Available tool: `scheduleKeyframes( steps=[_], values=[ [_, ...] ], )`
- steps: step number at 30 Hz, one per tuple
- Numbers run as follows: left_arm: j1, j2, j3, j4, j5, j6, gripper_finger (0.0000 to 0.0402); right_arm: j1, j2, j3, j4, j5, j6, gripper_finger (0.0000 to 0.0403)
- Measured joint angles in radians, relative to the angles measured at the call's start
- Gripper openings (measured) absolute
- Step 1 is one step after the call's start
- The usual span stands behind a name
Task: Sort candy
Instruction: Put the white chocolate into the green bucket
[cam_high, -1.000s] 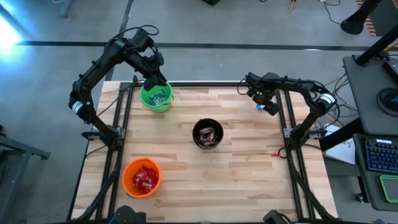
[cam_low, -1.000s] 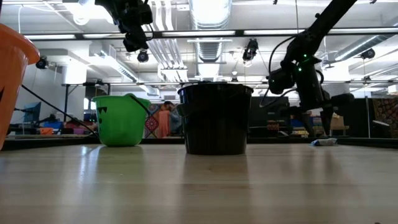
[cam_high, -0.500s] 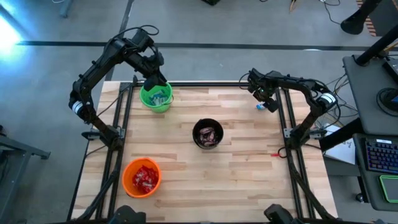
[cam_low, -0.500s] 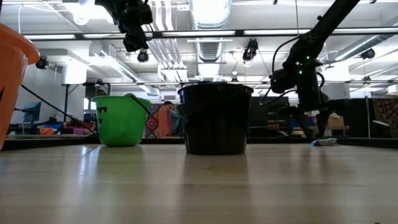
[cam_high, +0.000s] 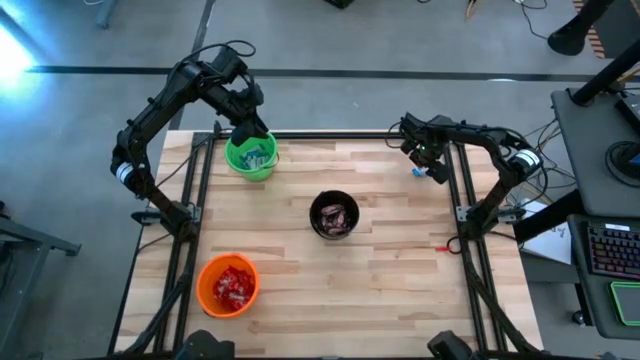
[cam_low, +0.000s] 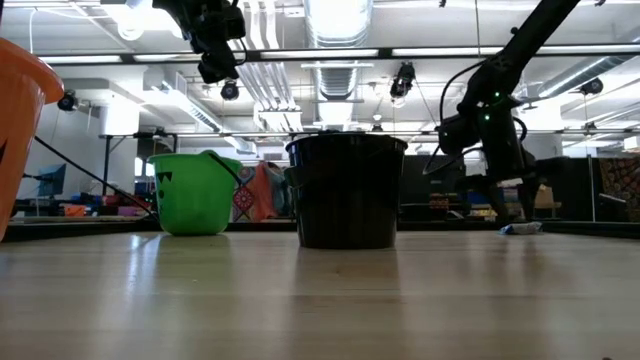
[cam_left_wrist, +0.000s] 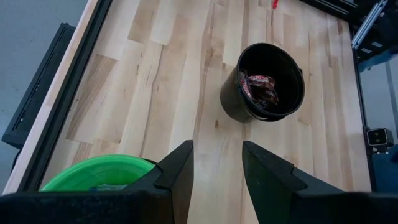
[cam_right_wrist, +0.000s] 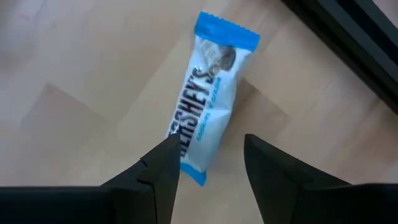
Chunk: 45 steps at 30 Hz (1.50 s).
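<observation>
Right end effector (cam_right_wrist: 208, 165) fingers apart, over blue-and-white wrapped candy bar (cam_right_wrist: 208, 109) on wooden surface (cam_high: 400, 260). Left end effector (cam_left_wrist: 216, 165) apart above green plastic cup (cam_high: 250, 157).

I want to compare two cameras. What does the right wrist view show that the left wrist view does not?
Only the right wrist view: a blue-and-white candy lying flat on the wood, just ahead of the open right gripper, not gripped.

Only the left wrist view: the black cup with dark candy inside, the green cup rim below the open left gripper, and a small red piece at the far edge.

Both: the wooden table and empty fingers.
</observation>
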Motion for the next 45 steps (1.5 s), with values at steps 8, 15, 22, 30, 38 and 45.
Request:
scheduleKeyframes(
  steps=[8,15,22,30,38,45],
  values=[
    [0.000,0.000,0.000,0.010,0.000,0.000,0.0119,-0.012,0.000,-0.042,0.088,0.013,0.003,0.0164],
    [0.000,0.000,0.000,0.015,0.000,0.000,0.0119,-0.014,0.001,-0.074,0.118,0.005,-0.001,0.0153],
    [0.000,0.000,0.000,0.017,0.000,0.000,0.0119,-0.014,-0.003,-0.093,0.135,0.001,-0.011,0.0058],
    [0.000,0.000,0.000,0.018,0.000,0.006,0.0119,-0.012,-0.005,-0.080,0.132,-0.009,-0.044,0.0016],
    [0.000,0.000,0.000,0.038,0.000,0.033,0.0119,0.028,-0.041,-0.049,0.146,0.031,-0.221,0.0014],
    [0.000,0.000,0.000,0.045,-0.051,0.033,0.0119,0.095,-0.167,-0.047,0.197,0.080,-0.313,0.0014]
  ],
)
